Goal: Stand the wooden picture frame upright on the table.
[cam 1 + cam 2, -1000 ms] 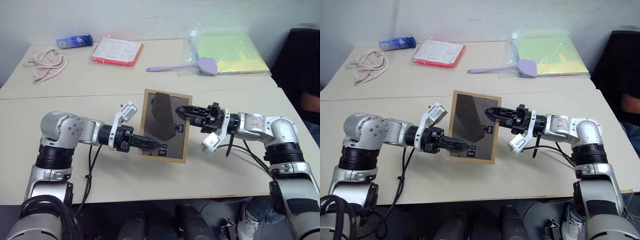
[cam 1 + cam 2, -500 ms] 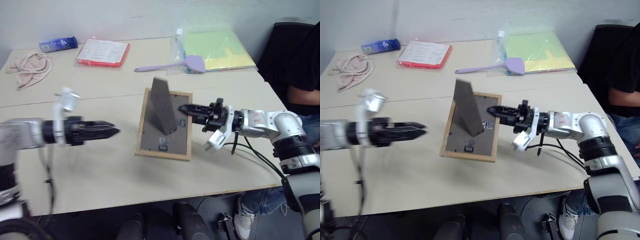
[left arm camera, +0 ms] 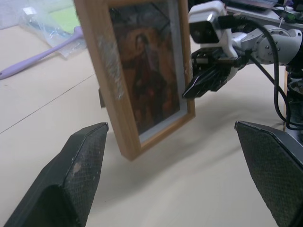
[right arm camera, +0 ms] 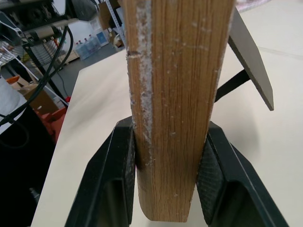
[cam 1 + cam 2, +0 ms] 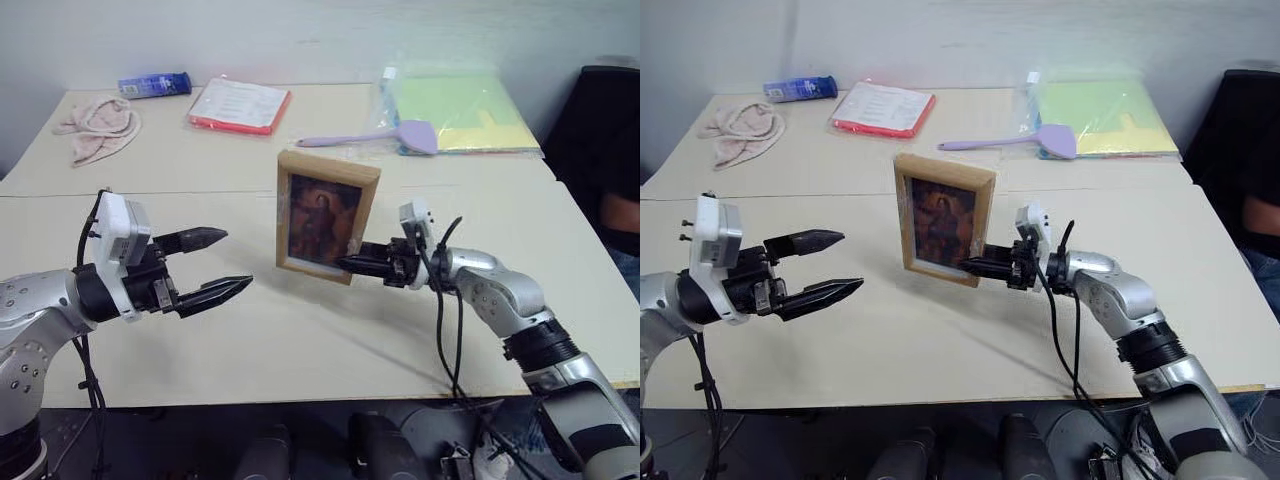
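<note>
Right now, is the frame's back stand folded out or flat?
Folded out. In the right wrist view the dark stand angles away from the back of the wooden picture frame, which the right gripper clamps by its edge.

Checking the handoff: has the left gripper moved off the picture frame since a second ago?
Yes. The left gripper has pulled leftward, away from the wooden picture frame, and hangs open over the table.
</note>
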